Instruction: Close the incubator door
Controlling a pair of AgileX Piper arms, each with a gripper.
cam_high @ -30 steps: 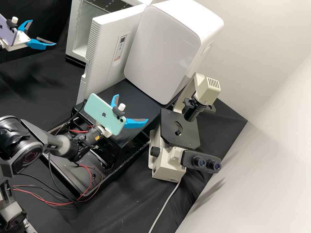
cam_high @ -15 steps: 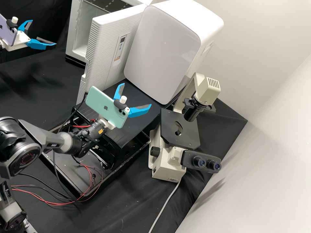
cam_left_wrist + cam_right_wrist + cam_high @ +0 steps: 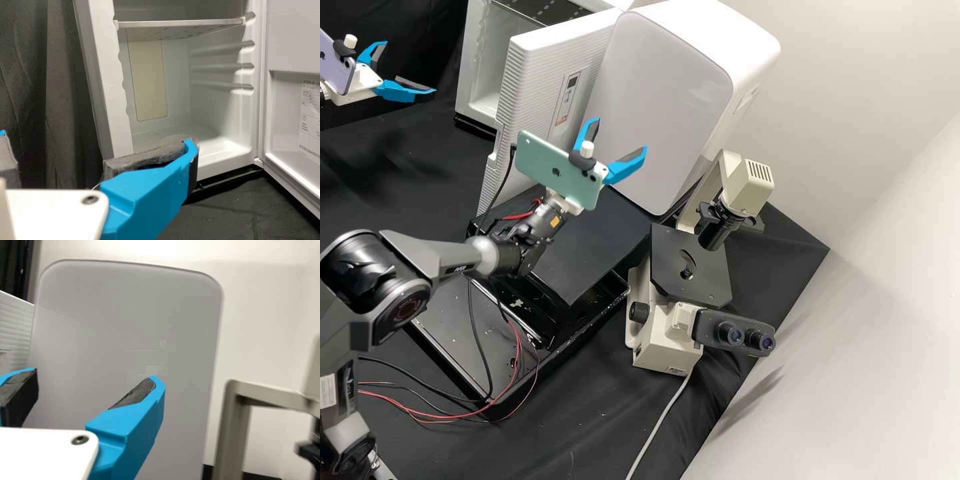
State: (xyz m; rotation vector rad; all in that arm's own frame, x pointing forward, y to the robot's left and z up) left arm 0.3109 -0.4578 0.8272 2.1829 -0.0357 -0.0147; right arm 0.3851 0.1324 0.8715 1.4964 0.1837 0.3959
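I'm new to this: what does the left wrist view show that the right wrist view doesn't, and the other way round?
Left wrist view: the incubator's inside, with a shelf and a pale panel.

Right wrist view: the smooth front of a big white box and part of the microscope.

Both: the open door, its inner side in the left view, its ribbed outside in the right; and blue jaws standing apart, on the left gripper and right gripper respectively.

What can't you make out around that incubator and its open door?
- Incubator top: cut off by the upper edge, high and left wrist views.
- Outer part of the door's inner face: beyond the right edge, left wrist view.
- Label wording: too small, left wrist view.
- Most of the left arm: cut off by the left edge, high view.
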